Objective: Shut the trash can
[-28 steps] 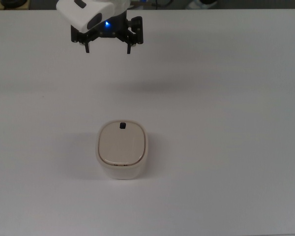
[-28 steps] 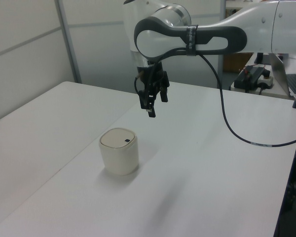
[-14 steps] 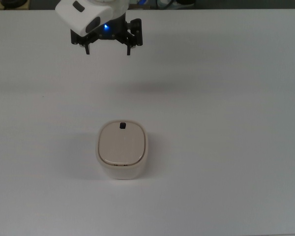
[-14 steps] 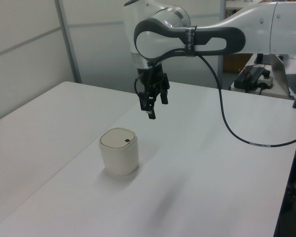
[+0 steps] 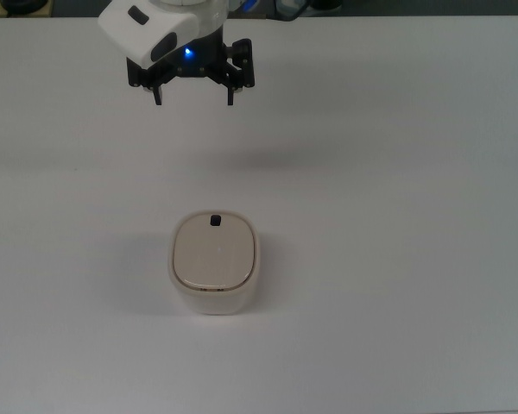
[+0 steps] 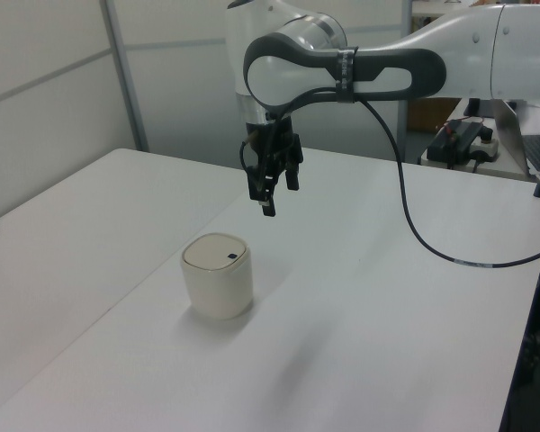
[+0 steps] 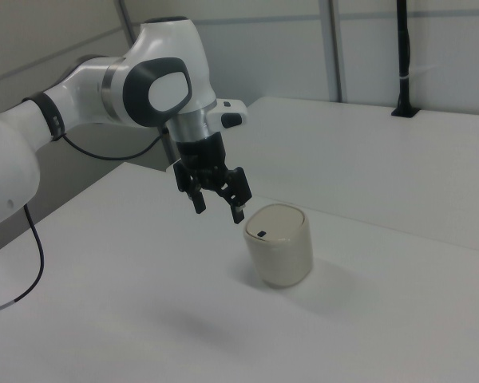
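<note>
- We see the trash can (image 5: pixel 214 263) standing upright on the white desk (image 5: pixel 397 224), well in from every desk edge; in the top view it sits a little below the middle, nearer the desk edge at the bottom of the top view than the far one.
- Its flat lid (image 5: pixel 214 251) lies level on the body, shut, with the small black tab (image 5: pixel 215 221) at the lid edge that faces the arm.
- The tool (image 5: pixel 194 97) hangs in the air above the desk, well apart from the can and touching nothing; in the top view it is close to the desk edge at the top.
- Its two black fingers (image 5: pixel 158 93) are spread wide and point downward, with nothing between them.
- In the left view the tool (image 6: pixel 268 202) is above and behind the can (image 6: pixel 218 275).
- A black cable (image 6: pixel 432 245) droops from the arm (image 6: pixel 378 67), clear of the desk.
</note>
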Controlling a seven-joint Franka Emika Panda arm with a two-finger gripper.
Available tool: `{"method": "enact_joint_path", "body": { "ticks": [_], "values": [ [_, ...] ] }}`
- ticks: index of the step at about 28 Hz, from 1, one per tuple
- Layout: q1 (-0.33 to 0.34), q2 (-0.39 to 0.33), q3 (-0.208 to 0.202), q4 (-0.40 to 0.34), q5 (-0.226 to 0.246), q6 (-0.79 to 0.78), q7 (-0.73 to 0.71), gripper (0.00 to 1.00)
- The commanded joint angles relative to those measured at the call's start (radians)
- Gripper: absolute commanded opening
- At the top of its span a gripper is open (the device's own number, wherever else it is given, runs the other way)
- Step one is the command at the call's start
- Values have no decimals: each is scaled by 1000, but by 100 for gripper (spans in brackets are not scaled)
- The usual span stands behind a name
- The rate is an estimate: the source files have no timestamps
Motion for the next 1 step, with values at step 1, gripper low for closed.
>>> {"method": "enact_joint_path", "body": {
  "ticks": [1],
  "values": [
    [-2, -4, -6, -12, 28, 24, -7, 100]
  ]
}}
